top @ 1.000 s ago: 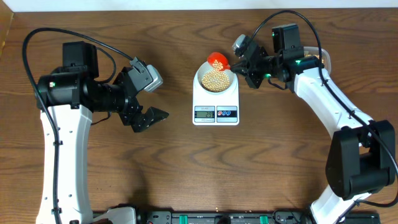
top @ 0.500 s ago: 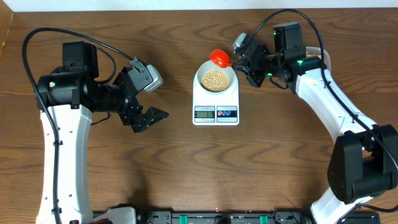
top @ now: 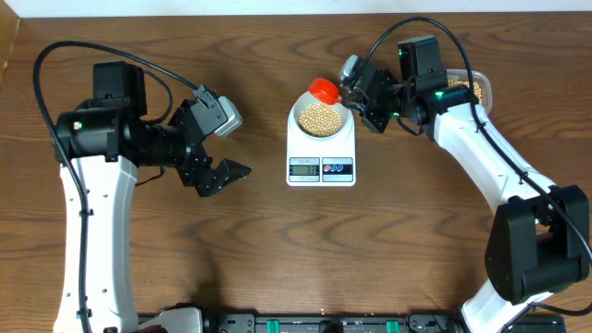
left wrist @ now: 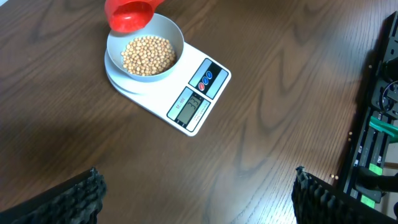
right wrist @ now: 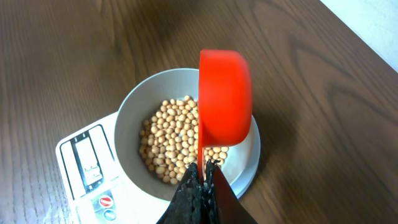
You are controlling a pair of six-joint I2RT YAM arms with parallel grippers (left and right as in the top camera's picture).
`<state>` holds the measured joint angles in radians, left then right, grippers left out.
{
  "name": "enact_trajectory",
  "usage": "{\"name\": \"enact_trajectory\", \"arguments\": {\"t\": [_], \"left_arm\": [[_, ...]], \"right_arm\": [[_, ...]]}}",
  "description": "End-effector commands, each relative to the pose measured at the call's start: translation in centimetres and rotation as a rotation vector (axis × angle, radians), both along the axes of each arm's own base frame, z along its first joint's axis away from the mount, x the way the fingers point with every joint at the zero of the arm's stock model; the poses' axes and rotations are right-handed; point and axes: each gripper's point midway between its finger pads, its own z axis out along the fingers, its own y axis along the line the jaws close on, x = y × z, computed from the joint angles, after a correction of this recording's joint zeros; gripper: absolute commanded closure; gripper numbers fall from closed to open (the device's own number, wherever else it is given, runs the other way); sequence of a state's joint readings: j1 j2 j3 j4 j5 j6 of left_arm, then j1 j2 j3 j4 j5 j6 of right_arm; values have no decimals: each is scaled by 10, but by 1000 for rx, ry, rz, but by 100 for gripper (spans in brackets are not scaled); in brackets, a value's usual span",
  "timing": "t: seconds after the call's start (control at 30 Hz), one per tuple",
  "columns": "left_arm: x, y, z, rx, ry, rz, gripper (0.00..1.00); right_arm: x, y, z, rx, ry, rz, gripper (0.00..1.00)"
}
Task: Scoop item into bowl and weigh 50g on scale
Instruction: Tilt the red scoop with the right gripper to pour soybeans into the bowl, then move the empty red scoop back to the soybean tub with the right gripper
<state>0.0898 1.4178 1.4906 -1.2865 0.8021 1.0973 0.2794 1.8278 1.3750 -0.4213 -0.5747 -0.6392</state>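
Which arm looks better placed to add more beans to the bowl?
The right. The right gripper is shut on the red scoop, tipped at the rim of the bowl on the scale. The left gripper hangs open and empty, well off to the side.

The table (left wrist: 280, 93) is dark wood with visible grain (slightly shiny). The scale (left wrist: 198, 93) is smooth white plastic, the scoop (right wrist: 225, 96) glossy red plastic, the bowl (right wrist: 127, 118) smooth and matt.

Bare table (top: 268, 231) between left gripper (top: 215, 148) and scale (top: 321, 167): passage unobstructed. Right gripper (right wrist: 200, 180) and scoop (right wrist: 225, 96) overhang the bowl's (right wrist: 127, 118) far rim, blocking access there.
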Motion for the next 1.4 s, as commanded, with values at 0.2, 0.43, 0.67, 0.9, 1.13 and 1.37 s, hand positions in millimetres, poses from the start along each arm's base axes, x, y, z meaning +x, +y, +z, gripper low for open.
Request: {"name": "enact_trajectory", "arguments": {"t": [0.2, 0.43, 0.67, 0.9, 1.13, 1.37], "left_arm": [[-2, 1, -2, 4, 6, -3, 2], [-2, 1, -2, 4, 6, -3, 2], [-2, 1, -2, 4, 7, -3, 2], [-2, 1, -2, 4, 7, -3, 2], [-2, 1, -2, 4, 7, -3, 2], [-2, 1, -2, 4, 7, -3, 2]], "right_arm": [[-1, 1, 22, 10, -62, 11, 99], [1, -1, 27, 19, -75, 9, 99], [-6, -3, 30, 52, -42, 26, 99], [-12, 4, 42, 112, -49, 74, 99], [0, -22, 71, 154, -106, 10, 99], [12, -105, 119, 234, -105, -264, 99]]}}
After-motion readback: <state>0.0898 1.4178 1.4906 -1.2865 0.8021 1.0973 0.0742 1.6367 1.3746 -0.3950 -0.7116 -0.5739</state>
